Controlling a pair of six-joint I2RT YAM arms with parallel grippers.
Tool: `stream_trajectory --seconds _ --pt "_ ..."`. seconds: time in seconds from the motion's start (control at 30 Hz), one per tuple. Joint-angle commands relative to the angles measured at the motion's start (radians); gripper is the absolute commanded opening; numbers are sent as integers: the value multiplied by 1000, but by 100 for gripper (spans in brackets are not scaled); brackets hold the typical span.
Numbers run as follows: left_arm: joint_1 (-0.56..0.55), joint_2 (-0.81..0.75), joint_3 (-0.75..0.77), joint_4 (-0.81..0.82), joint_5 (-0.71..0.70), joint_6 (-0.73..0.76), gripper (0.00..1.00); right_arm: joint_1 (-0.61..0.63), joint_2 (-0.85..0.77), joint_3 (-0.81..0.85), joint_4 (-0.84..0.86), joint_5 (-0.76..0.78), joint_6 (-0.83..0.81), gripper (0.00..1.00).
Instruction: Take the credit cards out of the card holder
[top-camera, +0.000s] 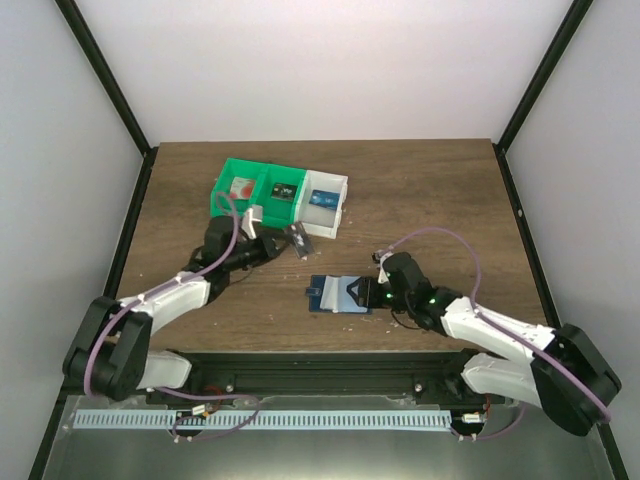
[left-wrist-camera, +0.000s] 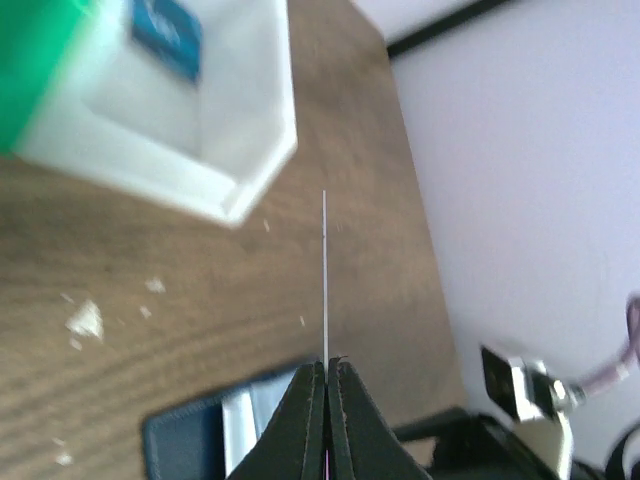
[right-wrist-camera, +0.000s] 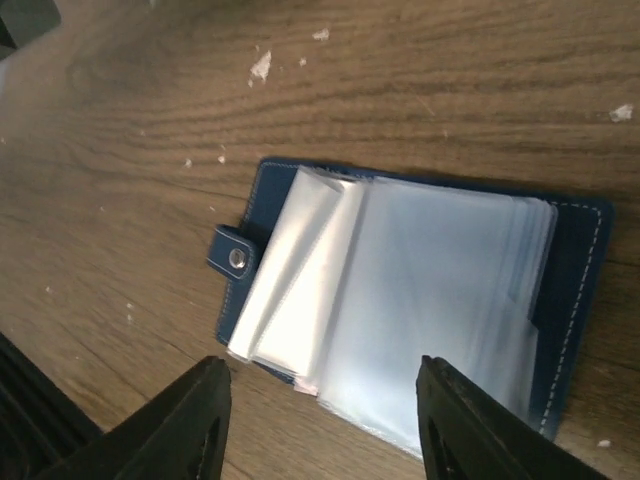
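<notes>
The card holder (top-camera: 338, 293) lies open on the table, dark navy with clear pocket leaves. In the right wrist view the card holder (right-wrist-camera: 420, 300) is spread under my right gripper (right-wrist-camera: 325, 420), which is open and empty just above its near edge. A small pinkish corner (right-wrist-camera: 306, 387) peeks from under the leaves. My left gripper (top-camera: 290, 241) is up and to the left of the holder, shut on a thin card (left-wrist-camera: 325, 280) that I see edge-on. Its face is hidden. The left gripper (left-wrist-camera: 327, 368) holds it above the table.
A green bin (top-camera: 232, 166) joined to a white bin (top-camera: 338, 180) stands at the back. One green compartment holds a card with a red spot (top-camera: 241, 188), and the white bin holds a blue item (top-camera: 322, 199). White crumbs (left-wrist-camera: 85, 320) dot the wood.
</notes>
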Motion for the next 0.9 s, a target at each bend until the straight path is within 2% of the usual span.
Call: stream_trajectory --seconds 0.0,0.03,0.13,0.23,0.37,0.5,0.77,0.87 --pt "77 -96 -41 42 -152 -62 0 -6 -66 43 -51 20 2 61" --pt "89 -114 -50 64 -189 -82 0 -6 -74 44 -61 27 4 69" --pt "99 -148 -53 110 -313 -106 0 -6 -92 46 -73 39 7 82" --pt "101 -127 -2 108 -361 -73 0 -6 -109 48 -79 32 1 99" --pt "111 -52 72 126 -377 -116 0 -6 -132 58 -96 34 -12 100" --pt "111 20 109 180 -477 -207 0 -5 -158 73 -120 53 -29 100" --pt "111 230 280 211 -592 -264 0 -6 -232 95 -170 116 -57 100" --pt "108 287 323 165 -649 -331 0 -6 -263 92 -180 122 -58 100"
